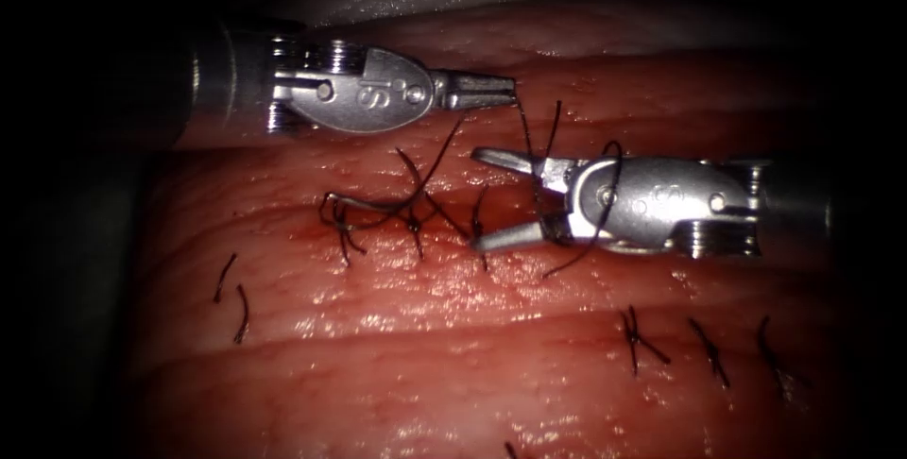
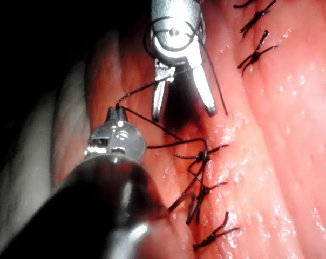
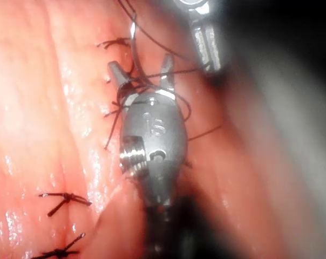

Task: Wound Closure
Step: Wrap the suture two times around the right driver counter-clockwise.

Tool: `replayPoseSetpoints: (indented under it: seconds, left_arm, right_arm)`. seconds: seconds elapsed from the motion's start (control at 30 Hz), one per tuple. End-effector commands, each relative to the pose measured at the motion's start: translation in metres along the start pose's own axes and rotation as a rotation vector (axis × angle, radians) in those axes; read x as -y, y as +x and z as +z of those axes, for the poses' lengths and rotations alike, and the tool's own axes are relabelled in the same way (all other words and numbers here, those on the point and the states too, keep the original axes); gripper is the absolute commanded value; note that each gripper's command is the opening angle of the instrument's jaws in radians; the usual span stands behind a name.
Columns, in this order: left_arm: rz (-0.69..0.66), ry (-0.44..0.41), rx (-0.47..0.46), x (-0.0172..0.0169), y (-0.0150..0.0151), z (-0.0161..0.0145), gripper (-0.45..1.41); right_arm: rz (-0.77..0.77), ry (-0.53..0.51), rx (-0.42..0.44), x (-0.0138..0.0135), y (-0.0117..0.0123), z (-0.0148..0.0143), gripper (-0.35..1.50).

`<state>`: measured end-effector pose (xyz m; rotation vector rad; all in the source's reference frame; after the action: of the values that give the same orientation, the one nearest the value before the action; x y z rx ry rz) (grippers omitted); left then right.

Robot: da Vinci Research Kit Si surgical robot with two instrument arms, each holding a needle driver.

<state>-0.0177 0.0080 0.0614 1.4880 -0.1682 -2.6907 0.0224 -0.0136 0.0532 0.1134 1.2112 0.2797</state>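
Left tool [image 1: 505, 91] pinching thread [image 1: 525, 133] tight; right tool [image 1: 491, 199] gaping wide, thread looping round it; tied stitches [image 1: 378, 218] lying alongside on tissue [image 1: 453, 346].

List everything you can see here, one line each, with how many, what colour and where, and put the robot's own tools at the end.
tissue: one piece, red-pink and glistening, beneath both tools.
thread: one dark strand, running from the left tool's tip down to the stitches at the cut; it also loops around the right tool's wrist.
tied stitches: a dark cluster along the cut below the left tool; three more sit lower right in the endoscope view.
cut ends of thread: two short dark pieces, lower left on the tissue.
left tool: one, silver, jaws shut on the thread.
right tool: one, silver, jaws open, holding nothing.
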Motion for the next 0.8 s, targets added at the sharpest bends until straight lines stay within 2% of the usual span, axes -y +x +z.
replayPoseSetpoints:
  seconds: [0.03,0.07,0.1,0.13,0.2,0.27,0.33,0.37,0.4,0.47,0.5,0.53,0.57,0.63,0.67,0.8]
  left_arm:
    - [0.006,-0.008,0.002,0.0002,-0.0008,0.001,-0.45]
    - [0.013,-0.023,0.008,0.0,-0.0019,0.0015,-0.45]
    - [0.013,-0.03,0.011,-0.0003,-0.0025,0.0018,-0.45]
    - [-0.001,-0.047,0.018,-0.0012,-0.0038,0.0023,-0.45]
    - [-0.007,-0.054,0.024,-0.002,-0.0044,0.0026,-0.45]
    - [-0.021,-0.055,0.029,-0.0035,-0.0048,0.0032,-0.45]
    - [-0.021,-0.058,0.026,-0.0046,-0.0049,0.0034,-0.45]
    - [-0.023,-0.057,0.024,-0.0056,-0.0049,0.0034,-0.45]
    - [-0.023,-0.057,0.024,-0.0056,-0.0049,0.0034,-0.45]
    - [-0.025,-0.056,0.024,-0.0067,-0.0049,0.0031,-0.45]
    - [-0.024,-0.059,0.021,-0.0081,-0.0047,0.0021,-0.45]
    - [-0.024,-0.059,0.021,-0.0081,-0.0047,0.0021,-0.45]
    - [-0.023,-0.061,0.02,-0.009,-0.0044,0.0014,-0.45]
    - [-0.019,-0.061,0.021,-0.0096,-0.0041,0.001,-0.45]
    - [-0.018,-0.06,0.022,-0.0106,-0.0035,0.0005,-0.45]
    - [-0.012,-0.059,0.014,-0.0128,-0.0012,-0.0001,-0.45]
  right_arm:
    - [0.018,0.004,-0.046,0.0002,-0.0003,0.0004,1.1]
    - [0.043,-0.009,-0.108,0.0003,-0.0002,0.0001,1.08]
    - [0.053,-0.015,-0.136,0.0004,-0.0001,0.0,1.06]
    - [0.074,-0.042,-0.23,0.0005,0.0,-0.0005,0.78]
    - [0.098,-0.071,-0.287,0.0005,0.0001,-0.0007,0.79]
    - [0.158,-0.116,-0.402,0.0005,0.0003,-0.0006,0.98]
    - [0.189,-0.123,-0.48,0.0006,0.0002,-0.0007,0.93]
    - [0.207,-0.185,-0.501,0.0005,0.0002,-0.0008,0.91]
    - [0.207,-0.185,-0.501,0.0005,0.0002,-0.0008,0.91]
    - [0.224,-0.253,-0.509,0.0004,0.0,-0.001,0.93]
    - [0.263,-0.368,-0.456,0.0,-0.0002,-0.0016,0.89]
    - [0.263,-0.368,-0.456,0.0,-0.0002,-0.0016,0.89]
    - [0.272,-0.422,-0.438,-0.0003,-0.0005,-0.002,0.73]
    - [0.296,-0.444,-0.427,-0.0005,-0.0007,-0.0022,0.71]
    - [0.348,-0.506,-0.393,-0.0007,-0.0011,-0.0025,0.64]
    - [0.469,-0.583,-0.32,-0.0007,-0.0024,-0.003,0.41]
